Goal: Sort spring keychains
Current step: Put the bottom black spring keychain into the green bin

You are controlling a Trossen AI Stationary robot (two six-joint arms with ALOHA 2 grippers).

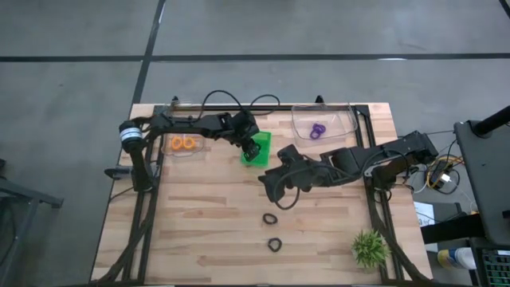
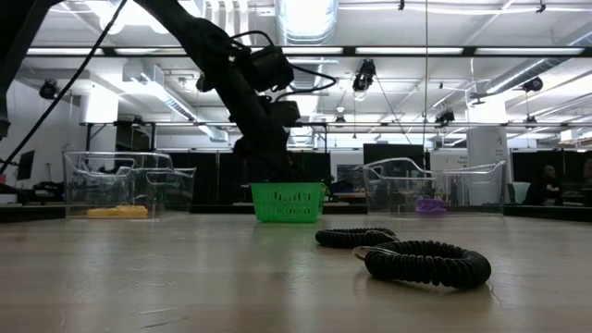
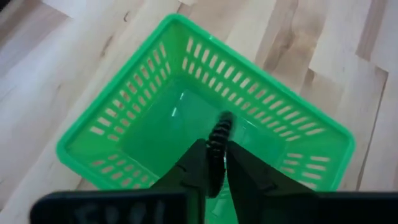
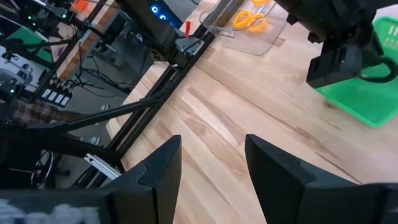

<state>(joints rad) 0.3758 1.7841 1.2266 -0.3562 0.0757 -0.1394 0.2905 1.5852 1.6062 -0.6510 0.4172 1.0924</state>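
High view. Wooden table (image 1: 207, 239). Left gripper (image 1: 253, 150) over the green basket (image 1: 264, 142) at table centre-back. Right gripper (image 1: 269, 182) just in front of the basket, over bare wood. Left bin (image 1: 188, 151), clear, holds orange keychains (image 1: 183, 143); right bin (image 1: 343, 123), clear, holds purple keychains (image 1: 318, 130). Two black keychains (image 1: 269, 218) lie on the table toward the front, apart from each other. Plant (image 1: 370, 249) at the front right corner.

Low view. Black keychains in the foreground, the nearer one (image 2: 427, 264) just beside the farther (image 2: 355, 238). Basket behind them, left arm coming down into it. Clear bins to either side.

Left wrist view. Fingers (image 3: 193, 168) nearly together, clamped on a black keychain (image 3: 218, 138), held above the basket floor.

Right wrist view. Fingers (image 4: 165, 165) apart, nothing between them, above bare wood. Basket and left bin farther off.
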